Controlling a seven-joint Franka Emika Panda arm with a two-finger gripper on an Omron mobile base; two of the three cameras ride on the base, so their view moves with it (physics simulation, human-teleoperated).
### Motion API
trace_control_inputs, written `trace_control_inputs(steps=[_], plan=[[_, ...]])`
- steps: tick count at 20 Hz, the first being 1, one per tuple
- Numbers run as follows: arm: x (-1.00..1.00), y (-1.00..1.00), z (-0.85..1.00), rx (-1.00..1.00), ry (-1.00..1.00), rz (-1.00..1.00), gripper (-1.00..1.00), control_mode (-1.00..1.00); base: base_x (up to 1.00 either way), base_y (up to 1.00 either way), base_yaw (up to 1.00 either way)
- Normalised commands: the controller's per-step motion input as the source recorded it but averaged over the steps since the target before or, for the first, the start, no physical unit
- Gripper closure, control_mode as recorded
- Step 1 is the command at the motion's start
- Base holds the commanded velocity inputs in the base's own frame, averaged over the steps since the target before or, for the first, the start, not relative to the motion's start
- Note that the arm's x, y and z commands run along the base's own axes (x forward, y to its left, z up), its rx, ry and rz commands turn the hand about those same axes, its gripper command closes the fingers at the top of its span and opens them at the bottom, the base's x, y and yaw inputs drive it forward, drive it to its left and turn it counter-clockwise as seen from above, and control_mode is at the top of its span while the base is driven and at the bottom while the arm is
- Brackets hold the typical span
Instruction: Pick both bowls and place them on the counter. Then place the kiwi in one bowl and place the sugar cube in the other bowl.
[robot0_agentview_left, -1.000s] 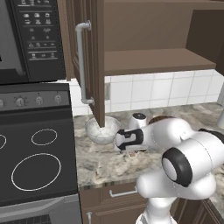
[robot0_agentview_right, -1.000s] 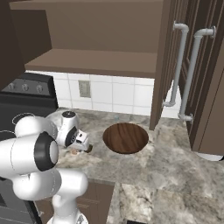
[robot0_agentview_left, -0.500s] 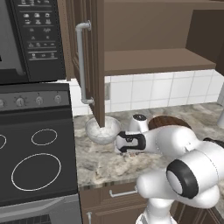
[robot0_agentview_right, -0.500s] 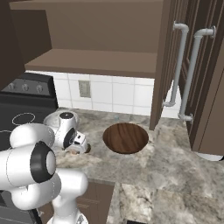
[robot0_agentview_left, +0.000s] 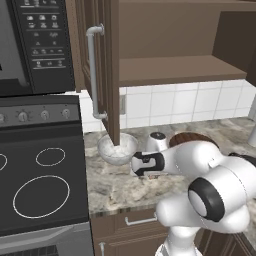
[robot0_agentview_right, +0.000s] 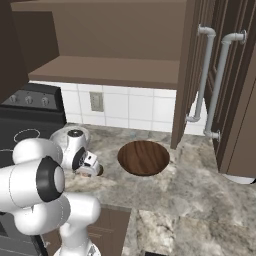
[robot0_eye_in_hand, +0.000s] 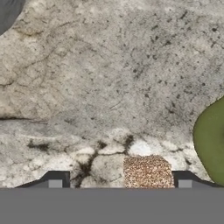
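Observation:
My gripper (robot0_eye_in_hand: 119, 181) is down at the counter (robot0_eye_in_hand: 109, 65), open, its fingertips (robot0_eye_in_hand: 54, 182) set on either side of the pale tan sugar cube (robot0_eye_in_hand: 146, 172), which stands nearer the right tip. The olive kiwi (robot0_eye_in_hand: 212, 140) lies just right of the cube. In the left base view the gripper (robot0_agentview_left: 139, 172) hangs low in front of the grey-white marbled bowl (robot0_agentview_left: 117, 149), and the arm partly hides the brown wooden bowl (robot0_agentview_left: 192, 137). From the right base, the wooden bowl (robot0_agentview_right: 143, 157) sits on the counter right of the gripper (robot0_agentview_right: 92, 171), the marbled bowl (robot0_agentview_right: 62, 137) behind the hand.
A black stovetop (robot0_agentview_left: 40, 185) with white rings borders the counter (robot0_agentview_left: 115, 185) on the left. An open cabinet door (robot0_agentview_left: 107, 70) with a long handle hangs just above the marbled bowl. More tall cabinet doors (robot0_agentview_right: 220, 85) stand at the right.
The hand has sunk a little lower toward the counter and the arm's elbow has swung forward. Both bowls stay where they were.

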Motion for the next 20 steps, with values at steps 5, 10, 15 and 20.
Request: trace_control_inputs(steps=[5,10,15,20], plan=[[-0.03,-0.06,-0.18,0.0,0.0,0.0,1.0,-1.0,0.0,0.0,0.0],[-0.17,-0.09,-0.15,0.0,0.0,0.0,1.0,-1.0,0.0,0.0,0.0],[-0.19,-0.12,-0.05,0.0,-0.01,0.0,1.0,-1.0,0.0,0.0,0.0],[-0.25,-0.12,0.18,0.0,-0.03,0.0,1.0,-1.0,0.0,0.0,0.0]])
